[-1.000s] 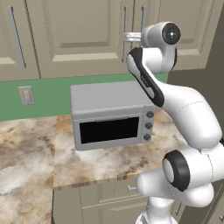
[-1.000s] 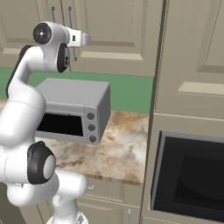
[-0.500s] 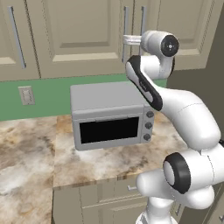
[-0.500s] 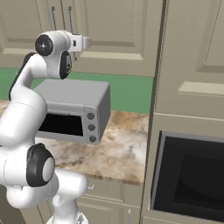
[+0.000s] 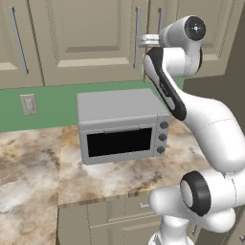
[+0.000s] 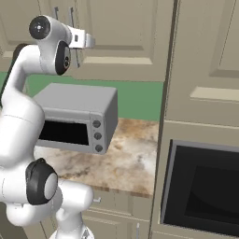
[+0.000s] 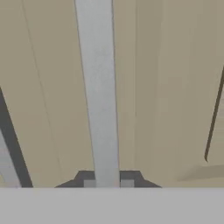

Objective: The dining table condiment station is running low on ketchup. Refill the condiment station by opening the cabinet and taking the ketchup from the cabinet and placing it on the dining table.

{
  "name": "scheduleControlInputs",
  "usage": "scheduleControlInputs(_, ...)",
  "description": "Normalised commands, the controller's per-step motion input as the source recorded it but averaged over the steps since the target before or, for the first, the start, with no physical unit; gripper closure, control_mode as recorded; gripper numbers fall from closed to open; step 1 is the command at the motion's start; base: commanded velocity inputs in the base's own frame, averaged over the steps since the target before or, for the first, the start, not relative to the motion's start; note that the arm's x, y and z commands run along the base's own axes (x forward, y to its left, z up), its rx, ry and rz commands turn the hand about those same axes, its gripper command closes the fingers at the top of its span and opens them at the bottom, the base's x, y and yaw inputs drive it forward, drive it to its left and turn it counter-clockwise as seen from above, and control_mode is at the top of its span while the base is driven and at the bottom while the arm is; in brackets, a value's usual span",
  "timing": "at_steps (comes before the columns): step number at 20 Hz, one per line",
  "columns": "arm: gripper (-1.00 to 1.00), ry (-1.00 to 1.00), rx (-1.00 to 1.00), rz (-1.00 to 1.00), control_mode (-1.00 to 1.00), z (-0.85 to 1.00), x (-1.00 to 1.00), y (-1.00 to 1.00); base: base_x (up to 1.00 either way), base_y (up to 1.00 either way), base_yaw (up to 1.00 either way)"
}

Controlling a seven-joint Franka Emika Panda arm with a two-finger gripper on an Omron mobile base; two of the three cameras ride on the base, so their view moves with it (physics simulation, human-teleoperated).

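I am pulling with the claw (image 7: 108,183) tight on the slightly open cabinet's (image 5: 91,33) silver handle (image 7: 99,92) above the microwave (image 5: 122,125), ketchup retrieval and the table delivery both remaining.

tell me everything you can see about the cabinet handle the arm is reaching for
The cabinet handle is a long, straight silver bar with a dull metallic look, mounted upright near the edge of a slightly open beige raised-panel cabinet door above the grey microwave. A matching handle sits just beside it on the neighbouring door. The gripper is shut on it, one dark fingertip on each side of the bar.
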Motion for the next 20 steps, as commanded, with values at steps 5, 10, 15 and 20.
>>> scheduleControlInputs(5, 1.0, 0.0, 0.0, -0.01, -1.0, 0.0, -1.0, -0.39, 0.0, 0.0, 0.0)
scheduleControlInputs(10, 1.0, -0.02, 0.02, -0.07, -1.0, 0.0, -1.0, -0.77, 0.0, 0.0, 0.0)
scheduleControlInputs(15, 1.0, -0.02, 0.03, -0.13, -1.0, 0.0, -1.0, -0.86, 0.0, 0.0, 0.0)
scheduleControlInputs(20, -1.0, 0.0, 0.0, -0.13, -1.0, 0.15, -0.91, -0.34, 0.0, 0.0, 0.0)
